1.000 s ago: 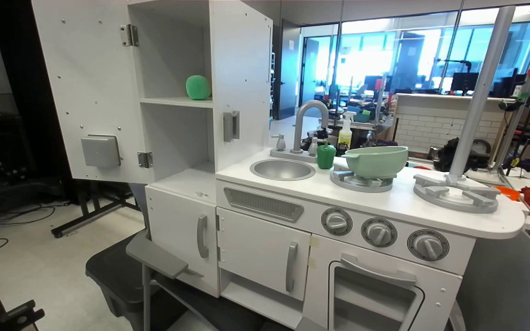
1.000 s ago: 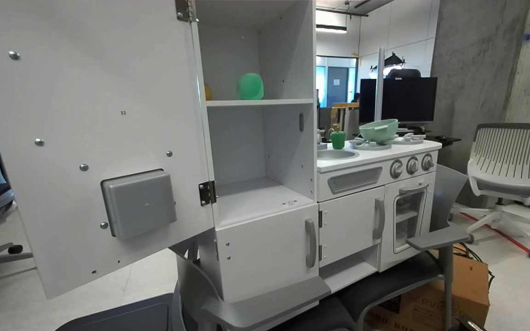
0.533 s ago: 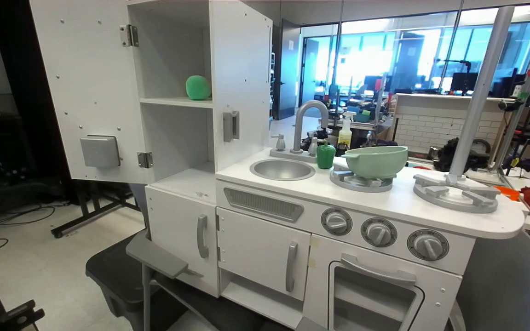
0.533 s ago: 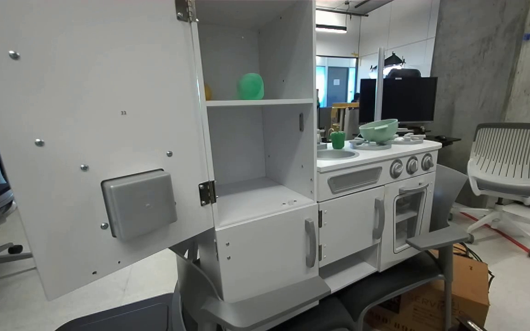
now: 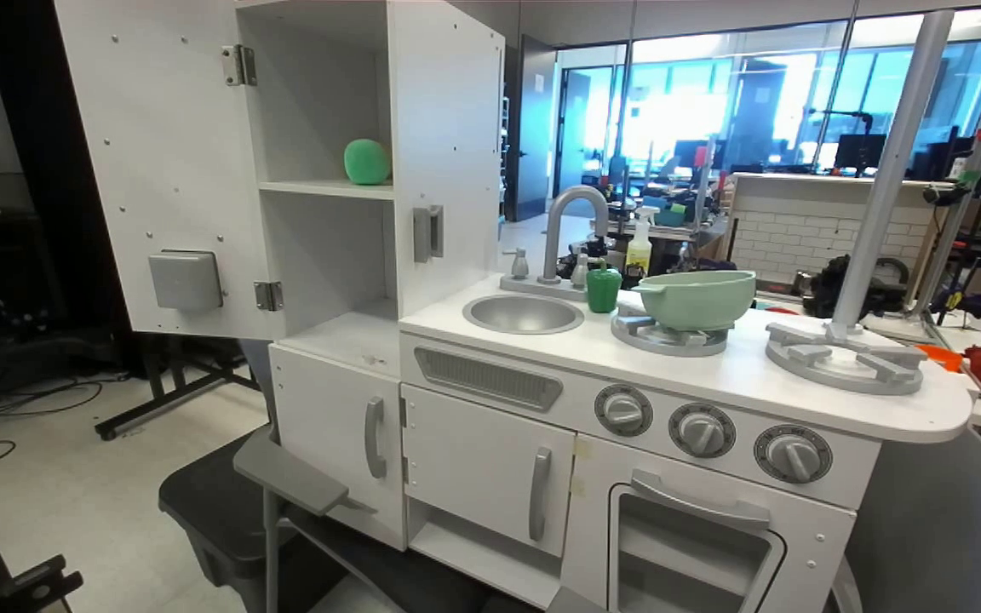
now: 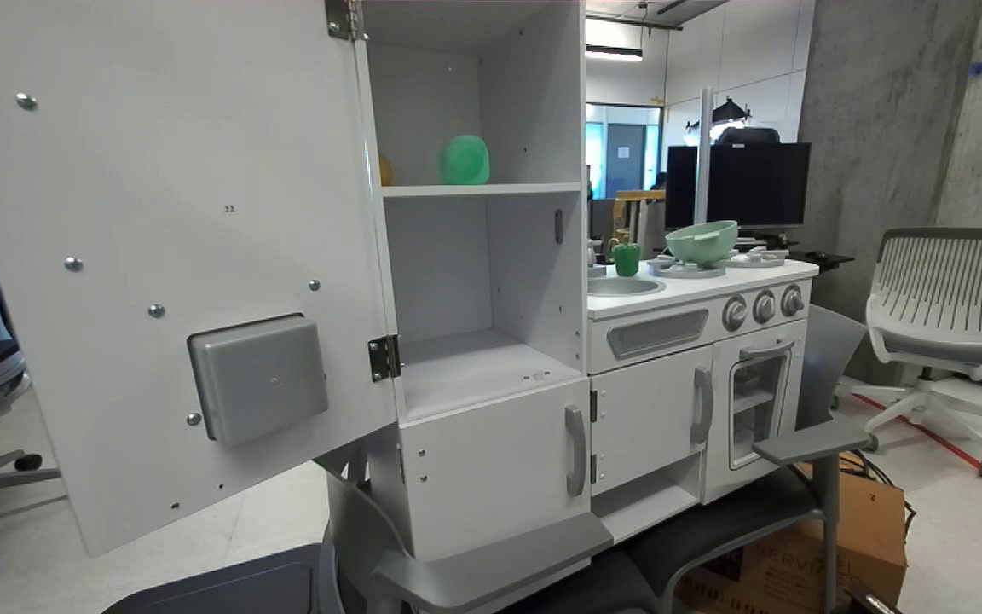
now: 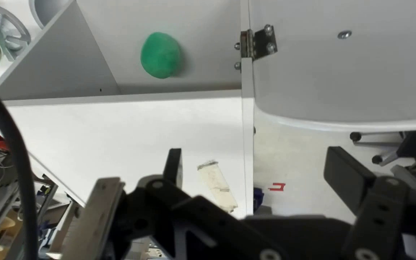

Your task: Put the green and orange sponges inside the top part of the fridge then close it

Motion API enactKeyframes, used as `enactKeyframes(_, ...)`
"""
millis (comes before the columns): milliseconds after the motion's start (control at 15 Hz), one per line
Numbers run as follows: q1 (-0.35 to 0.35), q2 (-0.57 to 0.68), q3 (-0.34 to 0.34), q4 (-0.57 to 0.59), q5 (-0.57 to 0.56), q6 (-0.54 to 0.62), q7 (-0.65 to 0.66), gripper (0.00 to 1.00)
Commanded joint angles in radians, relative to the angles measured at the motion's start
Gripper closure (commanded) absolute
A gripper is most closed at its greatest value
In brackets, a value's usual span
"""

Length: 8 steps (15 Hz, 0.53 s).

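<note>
Holding gripper spread & empty; finding fridge door hanging open on far right in wrist view; prob. needing push from outer face.

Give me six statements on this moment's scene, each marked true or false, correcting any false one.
1. The green sponge sits in the top part of the fridge. True.
2. The green sponge is gripped. False: the gripper is open and holds nothing.
3. The orange sponge is only partly visible in an exterior view. True.
4. Both sponges are shut in. False: the top door stands open.
5. Every fridge door is open. False: the lower door is shut.
6. The bowl rests on a burner. True.
</note>
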Motion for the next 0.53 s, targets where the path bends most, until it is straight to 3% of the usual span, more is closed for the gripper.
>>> enactKeyframes(0,-0.004,0.021,-0.018,0.024,0.01,0.073,0.088,0.0)
enactKeyframes(467,0.009,0.053,-0.029,0.023,-0.001,0.116,0.128,0.0)
